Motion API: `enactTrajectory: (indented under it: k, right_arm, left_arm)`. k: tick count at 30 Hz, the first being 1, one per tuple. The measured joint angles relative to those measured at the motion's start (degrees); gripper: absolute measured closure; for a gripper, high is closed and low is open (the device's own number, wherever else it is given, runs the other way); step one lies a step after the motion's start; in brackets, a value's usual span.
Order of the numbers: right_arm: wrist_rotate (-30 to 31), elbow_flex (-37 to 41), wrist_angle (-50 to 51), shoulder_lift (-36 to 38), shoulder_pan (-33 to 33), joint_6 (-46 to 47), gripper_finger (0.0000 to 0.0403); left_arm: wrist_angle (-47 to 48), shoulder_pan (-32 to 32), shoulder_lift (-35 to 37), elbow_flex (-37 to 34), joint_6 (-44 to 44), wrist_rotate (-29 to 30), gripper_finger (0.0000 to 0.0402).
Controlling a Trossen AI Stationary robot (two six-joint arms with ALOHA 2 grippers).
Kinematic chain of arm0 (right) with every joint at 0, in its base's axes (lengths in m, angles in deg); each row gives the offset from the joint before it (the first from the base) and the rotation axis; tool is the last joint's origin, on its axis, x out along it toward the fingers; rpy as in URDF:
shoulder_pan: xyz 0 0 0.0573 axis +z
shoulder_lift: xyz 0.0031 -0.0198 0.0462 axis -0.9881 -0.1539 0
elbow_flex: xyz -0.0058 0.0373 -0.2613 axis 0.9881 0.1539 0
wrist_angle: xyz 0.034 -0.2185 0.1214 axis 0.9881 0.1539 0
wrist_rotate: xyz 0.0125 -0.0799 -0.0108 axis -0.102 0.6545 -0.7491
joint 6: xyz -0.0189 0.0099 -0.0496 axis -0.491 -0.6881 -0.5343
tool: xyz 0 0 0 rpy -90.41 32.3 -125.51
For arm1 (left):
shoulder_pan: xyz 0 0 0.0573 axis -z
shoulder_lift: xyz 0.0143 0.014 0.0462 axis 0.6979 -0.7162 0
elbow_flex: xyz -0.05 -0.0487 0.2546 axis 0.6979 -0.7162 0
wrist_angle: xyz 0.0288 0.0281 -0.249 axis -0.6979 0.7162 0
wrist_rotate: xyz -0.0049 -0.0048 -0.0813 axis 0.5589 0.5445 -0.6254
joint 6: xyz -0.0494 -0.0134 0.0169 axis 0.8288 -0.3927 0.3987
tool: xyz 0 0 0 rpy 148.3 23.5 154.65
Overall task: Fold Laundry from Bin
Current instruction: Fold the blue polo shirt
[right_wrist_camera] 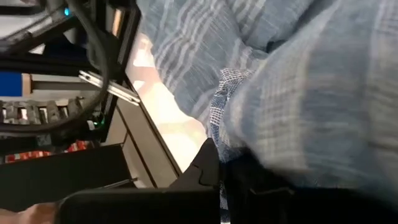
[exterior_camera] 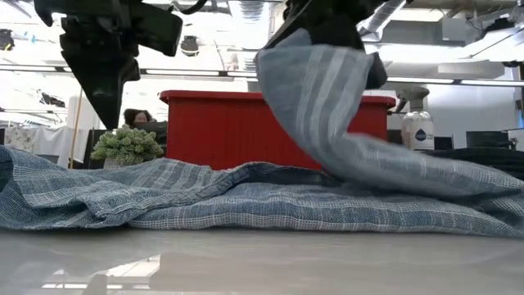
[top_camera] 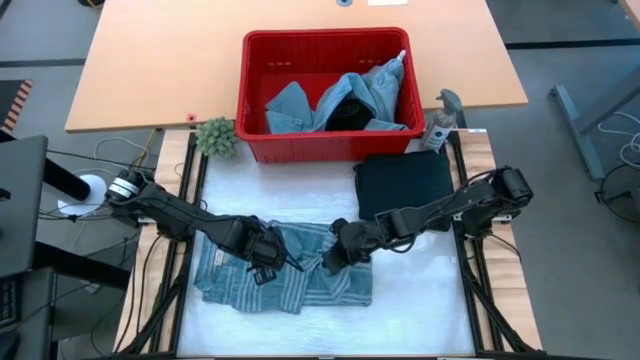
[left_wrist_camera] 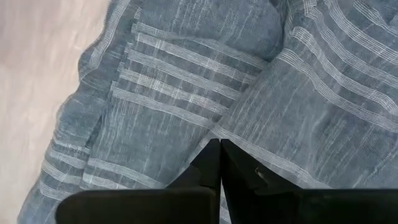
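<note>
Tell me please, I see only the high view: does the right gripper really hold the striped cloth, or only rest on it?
Observer: The right gripper is shut on the striped cloth; in the low view it lifts one edge above the table.
Operator: And the left gripper?
Observer: The left gripper is shut, fingers pressed together, pointing at the cloth; I see no fold between them.
Operator: Is the lifted part high?
Observer: In the low view it rises above the rim of the bin behind it.
</note>
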Motion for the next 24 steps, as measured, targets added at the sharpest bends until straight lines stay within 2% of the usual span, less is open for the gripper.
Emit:
enactTrajectory:
  k: [7,17,24]
  right_arm:
    - [-3.21,-1.71,-1.87,-3.96,-1.30,-1.77,0.0378]
    - [-6.41,-8.54,-1.34,-11.53,-3.17,-6.17,0.0378]
    - [-6.43,-9.11,0.69,-11.80,-4.30,-7.30,0.0332]
  left_arm:
    - [-0.04,0.04,0.00,0.00,-0.02,0.24,0.0401]
    - [0.02,0.01,-0.02,0.02,-0.40,0.54,0.0401]
    - [0.09,0.19,-0.04,0.02,-0.40,0.58,0.0401]
